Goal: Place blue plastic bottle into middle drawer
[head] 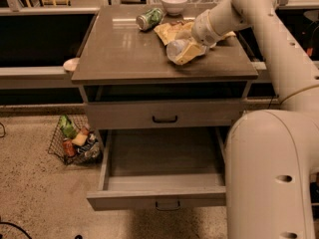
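The blue plastic bottle (175, 50) is pale and translucent and lies tilted at the right middle of the cabinet top (119, 54). My gripper (192, 53) reaches in from the right, its yellowish fingers closed around the bottle's right end. The middle drawer (164, 156) is pulled out below and shows a bare grey-brown floor, with its front panel (124, 199) and small handle (168, 204) nearest the camera.
A green-and-silver can (149, 19), a white bowl (174, 3) and a crinkly chip bag (172, 31) sit behind the bottle. The shut upper drawer has a black handle (165, 119). A wire basket (75, 141) of items stands on the floor at left. My base (271, 178) fills the lower right.
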Tool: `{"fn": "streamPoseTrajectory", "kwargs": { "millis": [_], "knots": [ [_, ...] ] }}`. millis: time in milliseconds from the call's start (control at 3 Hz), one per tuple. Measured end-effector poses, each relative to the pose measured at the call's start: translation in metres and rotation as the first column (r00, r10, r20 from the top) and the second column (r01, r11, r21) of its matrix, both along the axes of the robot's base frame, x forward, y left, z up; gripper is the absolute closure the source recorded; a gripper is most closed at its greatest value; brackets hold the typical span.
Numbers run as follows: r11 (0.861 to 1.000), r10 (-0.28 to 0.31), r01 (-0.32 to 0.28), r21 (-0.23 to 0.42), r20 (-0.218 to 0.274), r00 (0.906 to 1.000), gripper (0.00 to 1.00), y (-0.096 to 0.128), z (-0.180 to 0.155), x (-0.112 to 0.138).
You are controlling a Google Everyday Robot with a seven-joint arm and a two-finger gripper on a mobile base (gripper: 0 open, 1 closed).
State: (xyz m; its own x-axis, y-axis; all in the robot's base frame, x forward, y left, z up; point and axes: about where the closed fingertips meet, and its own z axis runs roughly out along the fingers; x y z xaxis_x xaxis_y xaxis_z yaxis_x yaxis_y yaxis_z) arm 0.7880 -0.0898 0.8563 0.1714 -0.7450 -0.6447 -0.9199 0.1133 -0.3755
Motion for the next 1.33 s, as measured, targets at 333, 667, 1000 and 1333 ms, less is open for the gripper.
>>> {"fn": "streamPoseTrajectory", "kwargs": {
  "millis": [333, 667, 1000, 1333],
  "knots": [
    [0.999, 0.006, -0.002, -0.049, 0.082, 0.9966, 1.0, 0.007, 0.035, 0.008],
    [0.996, 0.0, 0.012, -0.085, 0.142, 0.9898, 1.0, 0.016, 0.068, 0.008],
    [0.996, 0.0, 0.012, -0.085, 0.142, 0.9898, 1.0, 0.016, 0.068, 0.008],
    [0.996, 0.02, -0.007, -0.089, 0.15, 0.9885, 1.0, 0.022, 0.072, 0.003]
  ]
}}
